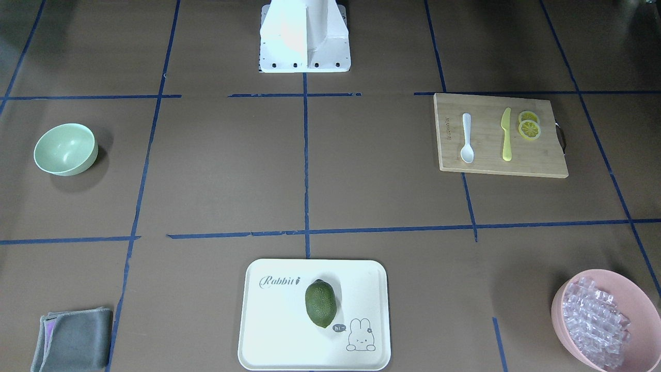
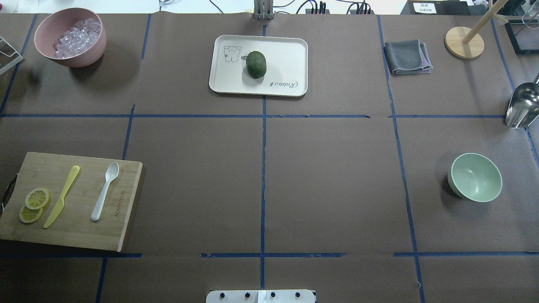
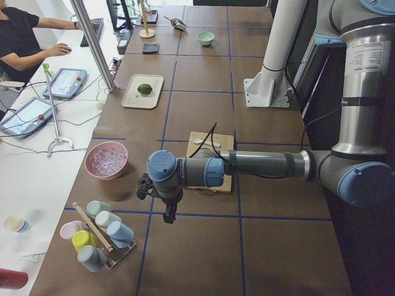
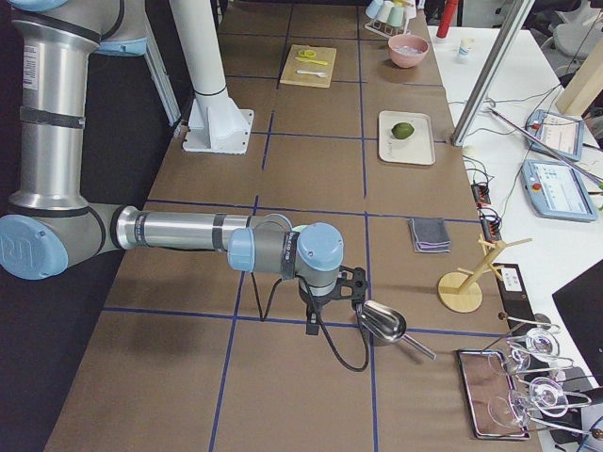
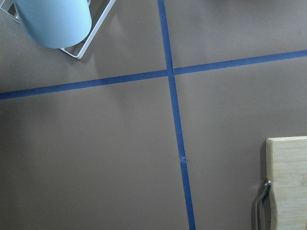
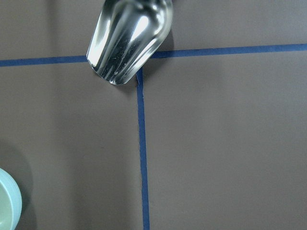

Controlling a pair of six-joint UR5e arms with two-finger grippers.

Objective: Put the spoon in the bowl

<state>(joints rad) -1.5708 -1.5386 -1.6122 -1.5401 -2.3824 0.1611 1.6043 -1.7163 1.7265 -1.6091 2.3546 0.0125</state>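
Observation:
The white spoon (image 1: 467,138) lies on a wooden cutting board (image 1: 537,155), beside a yellow-green knife (image 1: 506,135); it also shows in the overhead view (image 2: 104,191). The mint-green bowl (image 1: 66,149) stands upright and empty on the other side of the table (image 2: 476,176); its rim edges into the right wrist view (image 6: 7,203). My left gripper (image 3: 167,214) hangs past the board's outer end, and it is open. My right gripper (image 4: 310,325) hangs near a metal scoop, and it is open too.
A pink bowl of clear cubes (image 2: 70,37), a white tray (image 2: 290,54) with a green fruit (image 2: 256,64), a folded grey cloth (image 2: 406,57) and a wooden stand (image 2: 464,42) line the far side. A metal scoop (image 2: 522,105) lies near the bowl. A cup rack (image 3: 99,237) stands beyond the board.

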